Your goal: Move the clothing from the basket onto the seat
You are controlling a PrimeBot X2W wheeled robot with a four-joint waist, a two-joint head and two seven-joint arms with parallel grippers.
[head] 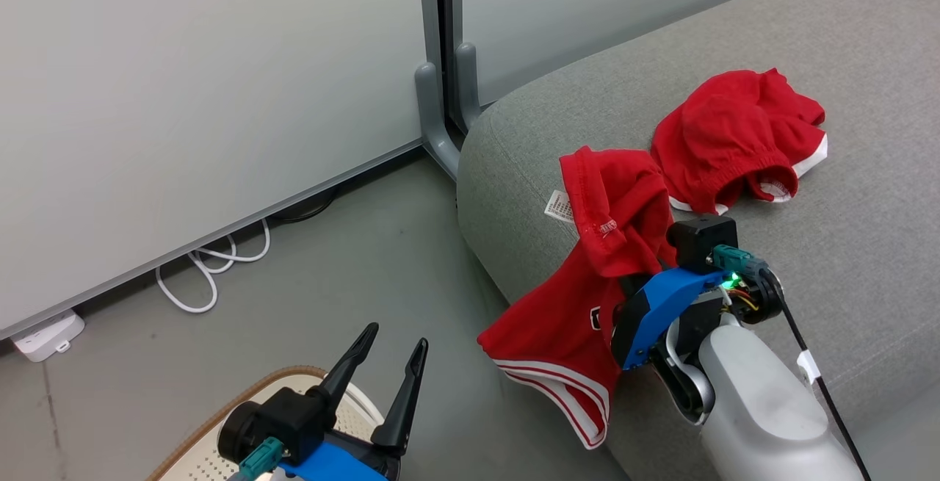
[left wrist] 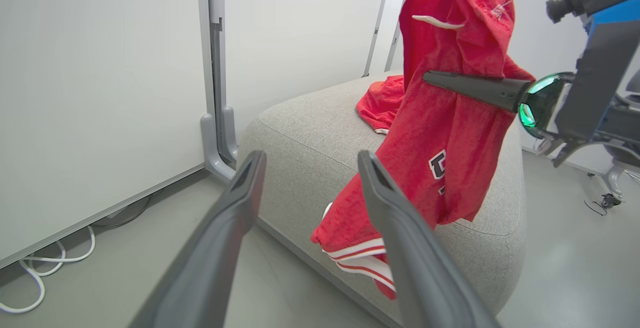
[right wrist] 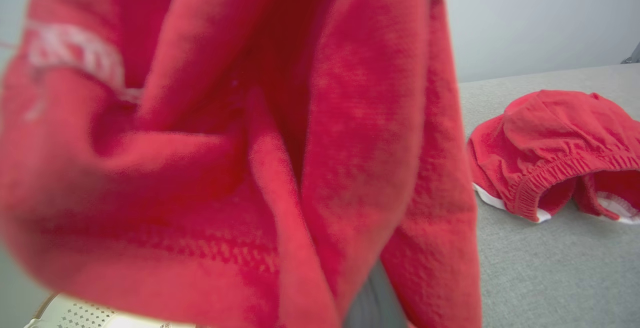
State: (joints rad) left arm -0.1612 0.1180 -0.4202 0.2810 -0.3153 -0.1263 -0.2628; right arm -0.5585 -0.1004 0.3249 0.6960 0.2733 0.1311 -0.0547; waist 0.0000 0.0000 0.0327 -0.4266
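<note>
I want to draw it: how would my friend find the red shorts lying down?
Find the grey seat. On its top, back from the edge, lies a pair of red shorts with a gathered waistband and white trim. Unlike the red jersey nearby, which hangs from the right gripper, nothing holds them.

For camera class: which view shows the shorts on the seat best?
Head view: the shorts lie whole on the seat. Right wrist view crops them at its edge; in the left wrist view the jersey hides most.
</note>
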